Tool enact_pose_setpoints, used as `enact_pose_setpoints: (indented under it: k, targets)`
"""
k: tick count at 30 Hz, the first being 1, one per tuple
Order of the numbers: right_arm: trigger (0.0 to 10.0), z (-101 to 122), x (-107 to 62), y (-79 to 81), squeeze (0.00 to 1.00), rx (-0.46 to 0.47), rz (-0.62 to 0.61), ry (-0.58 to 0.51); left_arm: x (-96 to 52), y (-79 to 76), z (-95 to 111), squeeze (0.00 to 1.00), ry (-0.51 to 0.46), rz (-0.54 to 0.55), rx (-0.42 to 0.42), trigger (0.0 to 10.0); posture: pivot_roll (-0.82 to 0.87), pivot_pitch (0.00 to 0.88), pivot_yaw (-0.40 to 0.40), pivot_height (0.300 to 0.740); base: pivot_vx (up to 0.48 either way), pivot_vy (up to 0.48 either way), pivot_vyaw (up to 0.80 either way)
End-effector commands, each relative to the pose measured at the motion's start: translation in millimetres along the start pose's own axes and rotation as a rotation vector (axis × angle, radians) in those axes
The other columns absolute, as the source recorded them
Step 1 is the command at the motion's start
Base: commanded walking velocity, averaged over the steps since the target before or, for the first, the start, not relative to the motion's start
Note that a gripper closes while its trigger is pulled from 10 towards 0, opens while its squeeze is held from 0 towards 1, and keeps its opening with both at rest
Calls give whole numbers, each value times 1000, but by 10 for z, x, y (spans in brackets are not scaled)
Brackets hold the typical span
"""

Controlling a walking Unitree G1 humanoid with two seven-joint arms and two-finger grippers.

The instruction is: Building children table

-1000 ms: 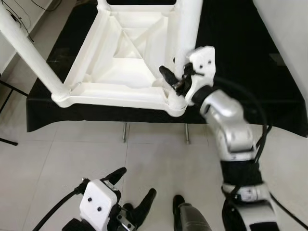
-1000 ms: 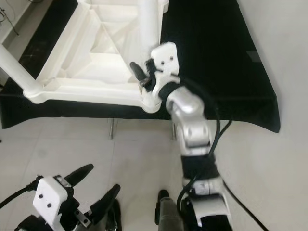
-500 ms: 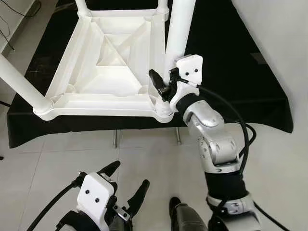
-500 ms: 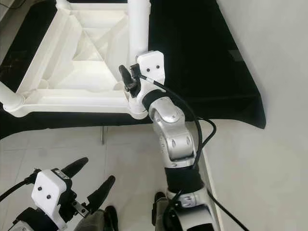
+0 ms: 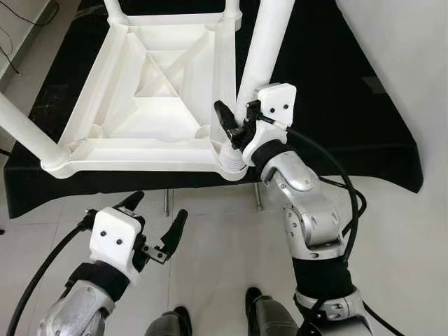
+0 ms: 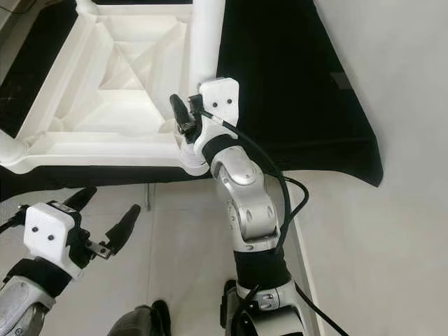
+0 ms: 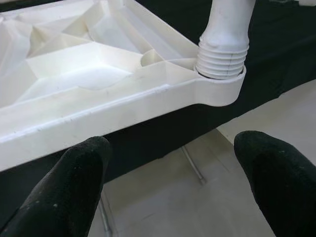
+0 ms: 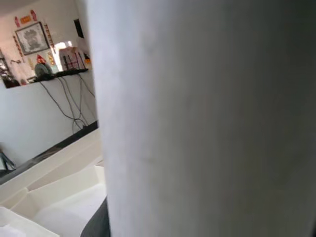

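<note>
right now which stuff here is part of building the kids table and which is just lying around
Part of the job:
- white tabletop, lying upside down
- table leg at its near right corner, right gripper closed around it
- other leg at the near left corner
- left gripper, open, below the table's edge

Just there:
- black cloth beneath the tabletop
- cables against the wall, far left
</note>
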State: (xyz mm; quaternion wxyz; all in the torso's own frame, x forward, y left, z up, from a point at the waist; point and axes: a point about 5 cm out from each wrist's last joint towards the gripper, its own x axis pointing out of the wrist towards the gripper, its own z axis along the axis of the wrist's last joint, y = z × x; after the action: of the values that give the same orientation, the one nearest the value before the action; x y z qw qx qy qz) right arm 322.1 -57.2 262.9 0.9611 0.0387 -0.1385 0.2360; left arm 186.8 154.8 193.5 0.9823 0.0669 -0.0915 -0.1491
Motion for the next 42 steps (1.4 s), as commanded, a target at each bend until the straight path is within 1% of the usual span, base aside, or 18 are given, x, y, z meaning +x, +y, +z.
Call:
enact_pose_setpoints:
  k: [1, 5, 8, 10, 11, 14, 22, 24, 25, 26, 27, 28, 29, 32, 34, 35, 36, 42]
  targets:
    - [10000, -185, 15, 89, 0, 95, 37, 37, 0, -26, -49, 0, 32, 4, -1, 10000, 60, 256, 11, 740, 0, 0, 0]
    - [10000, 17, 84, 60, 0, 118, 38, -76, 52, -48, -62, 0, 28, 16, -15, 10000, 59, 235, 6, 740, 0, 0, 0]
    - [10000, 17, 84, 60, 0, 118, 38, -76, 52, -48, -62, 0, 28, 16, -15, 10000, 59, 235, 6, 740, 0, 0, 0]
    - [10000, 197, 133, 31, 0, 124, 71, -150, 103, -71, -79, 0, 31, 17, -23, 10000, 56, 211, 0, 740, 0, 0, 0]
    - [10000, 197, 133, 31, 0, 124, 71, -150, 103, -71, -79, 0, 31, 17, -23, 10000, 56, 211, 0, 740, 0, 0, 0]
    - [10000, 412, 105, 37, 0, 142, 192, -241, 154, -60, -113, 0, 37, 39, -41, 10000, 50, 184, -4, 740, 0, 0, 0]
    - [10000, 505, 11, 41, 0, 216, 327, -288, 159, -23, -204, 0, 68, 76, -54, 10000, 43, 145, -11, 740, 0, 0, 0]
    - [10000, 448, -26, 73, 0, 202, 385, -252, 148, -17, -230, 0, 83, 91, -70, 10000, 44, 136, -12, 740, 0, 0, 0]
    - [10000, 342, -91, 124, 0, 153, 461, -191, 130, -12, -263, 0, 102, 110, -93, 10000, 45, 124, -16, 740, 0, 0, 0]
    - [10000, 342, -91, 124, 0, 153, 461, -191, 130, -12, -263, 0, 102, 110, -93, 10000, 45, 124, -16, 740, 0, 0, 0]
    - [10000, 179, -178, 181, 0, 105, 543, -99, 100, -13, -294, 0, 123, 122, -104, 10000, 47, 116, -22, 740, 0, 0, 0]
    - [10000, 179, -178, 181, 0, 105, 543, -99, 100, -13, -294, 0, 123, 122, -104, 10000, 47, 116, -22, 740, 0, 0, 0]
    - [10000, 55, -252, 217, 0, 62, 599, -35, 76, -15, -317, 0, 138, 129, -108, 10000, 47, 114, -23, 740, 0, 0, 0]
    - [10000, -113, -296, 216, 0, 34, 592, 49, 38, -21, -357, 0, 164, 130, -118, 10000, 48, 107, -24, 740, 0, 0, 0]
    - [10000, -459, -371, 131, 0, 35, 498, 186, -56, -24, -434, 0, 197, 141, -146, 10000, 52, 83, -35, 740, 0, 0, 0]
    - [10000, -459, -371, 131, 0, 35, 498, 186, -56, -24, -434, 0, 197, 141, -146, 10000, 52, 83, -35, 740, 0, 0, 0]
    - [10000, -617, -464, 94, 0, 46, 466, 243, -116, -29, -464, 0, 208, 150, -163, 10000, 59, 75, -38, 740, 244, 0, 0]
    - [10000, -834, -720, 18, 0, 36, 451, 333, -234, -57, -545, 0, 234, 179, -209, 10000, 60, 58, -37, 740, 319, 0, 0]
